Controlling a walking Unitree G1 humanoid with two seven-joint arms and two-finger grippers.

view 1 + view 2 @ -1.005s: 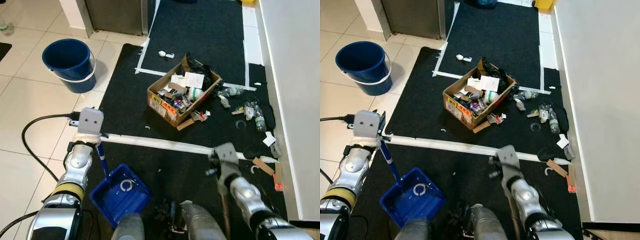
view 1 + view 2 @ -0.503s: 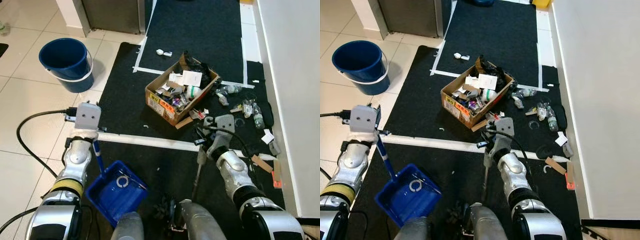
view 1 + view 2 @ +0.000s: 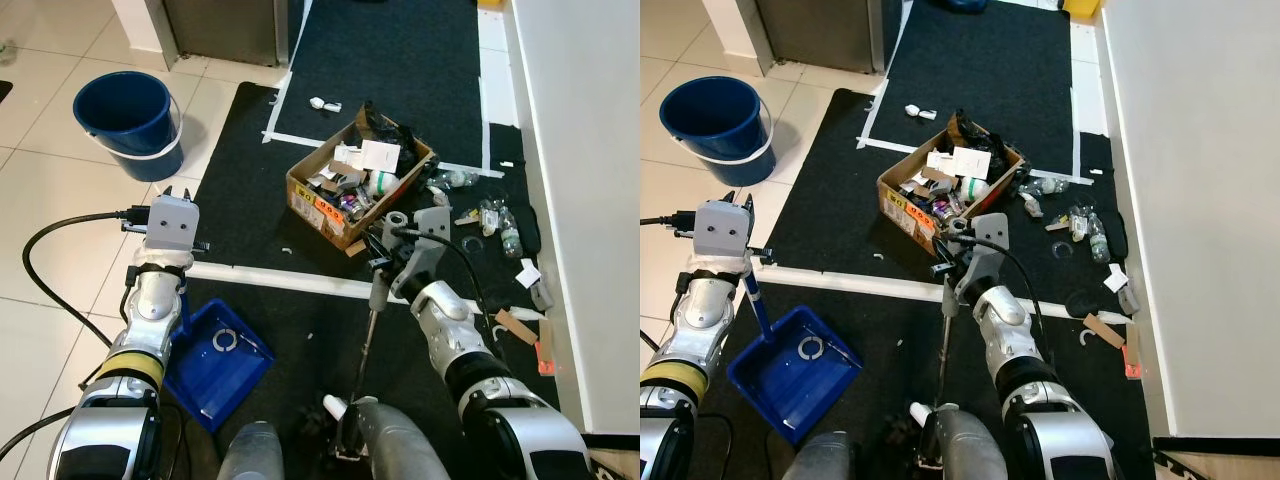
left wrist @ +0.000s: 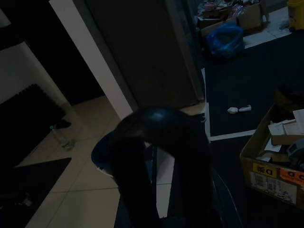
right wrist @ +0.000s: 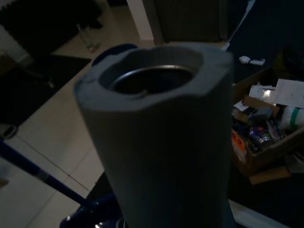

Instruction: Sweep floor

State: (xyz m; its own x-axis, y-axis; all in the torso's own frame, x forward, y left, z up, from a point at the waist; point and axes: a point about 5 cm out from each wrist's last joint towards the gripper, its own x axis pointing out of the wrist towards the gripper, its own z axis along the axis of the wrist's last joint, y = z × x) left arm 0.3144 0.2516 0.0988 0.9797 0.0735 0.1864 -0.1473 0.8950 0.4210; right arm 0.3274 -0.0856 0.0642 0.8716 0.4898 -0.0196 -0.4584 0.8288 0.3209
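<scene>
Best to keep the right gripper (image 3: 958, 258), seemingly clamped on the broom (image 3: 943, 335), drawing litter (image 3: 1080, 225) beyond the cardboard box (image 3: 940, 195) toward the dustpan (image 3: 792, 372), left gripper (image 3: 722, 232) gripping its handle.

I see my right gripper (image 3: 952, 262) closed on the broom handle (image 3: 944, 335), just below the cardboard box (image 3: 908, 205) of rubbish. My left gripper (image 3: 748, 283) holds the blue dustpan (image 3: 790, 373) on the black mat (image 3: 850, 215). A blue bucket (image 3: 715, 125) stands on the tiles.
</scene>
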